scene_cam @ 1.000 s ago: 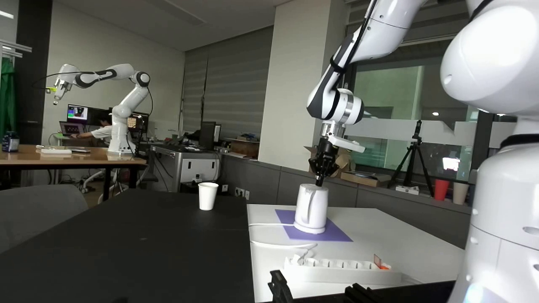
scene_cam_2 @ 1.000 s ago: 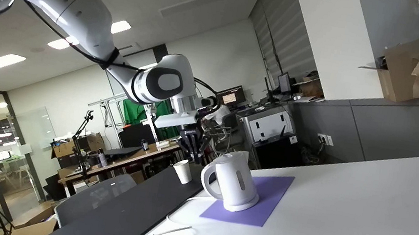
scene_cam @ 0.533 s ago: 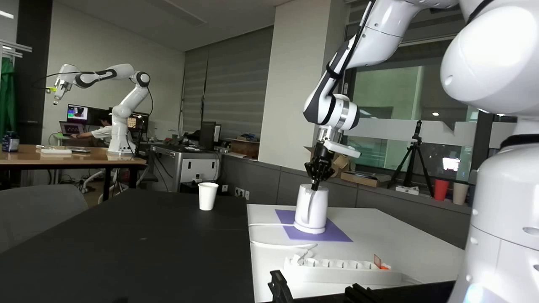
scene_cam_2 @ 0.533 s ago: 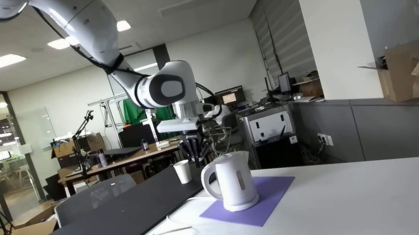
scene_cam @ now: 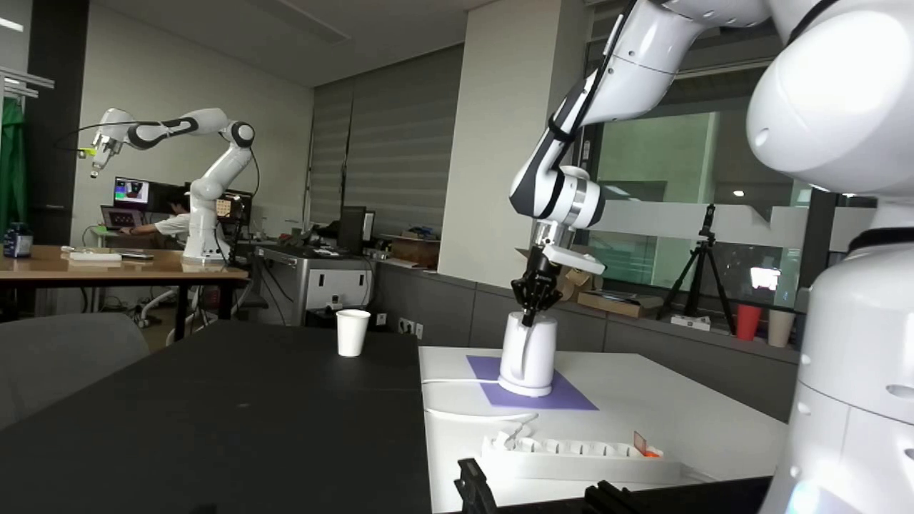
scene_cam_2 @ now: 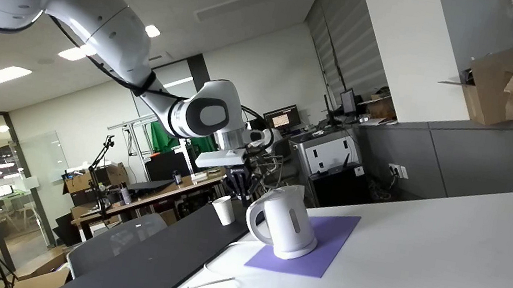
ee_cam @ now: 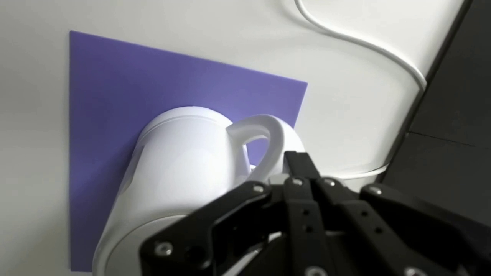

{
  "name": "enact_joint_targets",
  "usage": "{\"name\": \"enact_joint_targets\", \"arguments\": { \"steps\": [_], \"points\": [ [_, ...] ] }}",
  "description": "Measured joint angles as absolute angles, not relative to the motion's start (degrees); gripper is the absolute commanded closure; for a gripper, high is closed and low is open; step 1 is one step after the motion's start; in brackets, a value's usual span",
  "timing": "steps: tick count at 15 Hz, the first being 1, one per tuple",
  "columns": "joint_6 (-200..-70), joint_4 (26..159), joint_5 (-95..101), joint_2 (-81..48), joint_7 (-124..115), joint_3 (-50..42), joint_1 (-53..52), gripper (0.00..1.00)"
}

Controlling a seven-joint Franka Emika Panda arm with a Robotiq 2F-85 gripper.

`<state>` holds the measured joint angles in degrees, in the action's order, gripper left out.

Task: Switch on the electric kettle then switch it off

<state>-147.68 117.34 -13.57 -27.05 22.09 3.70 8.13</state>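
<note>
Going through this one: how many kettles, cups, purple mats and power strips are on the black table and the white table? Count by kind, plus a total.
1 kettle
1 cup
1 purple mat
1 power strip
Total: 4

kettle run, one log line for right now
kettle: upright on purple mat | jaws: shut, near handle's upper end | contact: unclear | on/off state: not visible
</note>
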Motion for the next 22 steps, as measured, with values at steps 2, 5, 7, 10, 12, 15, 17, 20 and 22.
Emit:
{"name": "enact_joint_targets", "arguments": {
  "steps": [2, 5, 7, 10, 12, 15, 17, 20, 22],
  "points": [
    [-147.99, 116.86, -13.57, -27.69, 21.87, 4.02, 8.21, 1.00],
    [-148.06, 116.21, -13.57, -28.39, 21.37, 4.36, 8.21, 1.00],
    [-148.06, 116.08, -13.57, -28.51, 21.12, 4.55, 8.22, 1.00],
    [-148.06, 115.89, -13.56, -28.69, 20.81, 4.75, 8.21, 1.00],
    [-148.06, 115.71, -13.52, -28.80, 20.37, 4.77, 8.18, 1.00],
    [-148.05, 115.61, -13.39, -28.88, 19.53, 4.74, 8.10, 1.00],
    [-148.10, 115.61, -13.30, -28.91, 18.73, 4.64, 7.96, 1.00],
    [-148.79, 115.66, -11.93, -28.92, 16.50, 4.02, 7.18, 1.00],
    [-149.42, 115.84, -10.24, -28.91, 14.47, 3.23, 5.99, 1.00]
  ]
}}
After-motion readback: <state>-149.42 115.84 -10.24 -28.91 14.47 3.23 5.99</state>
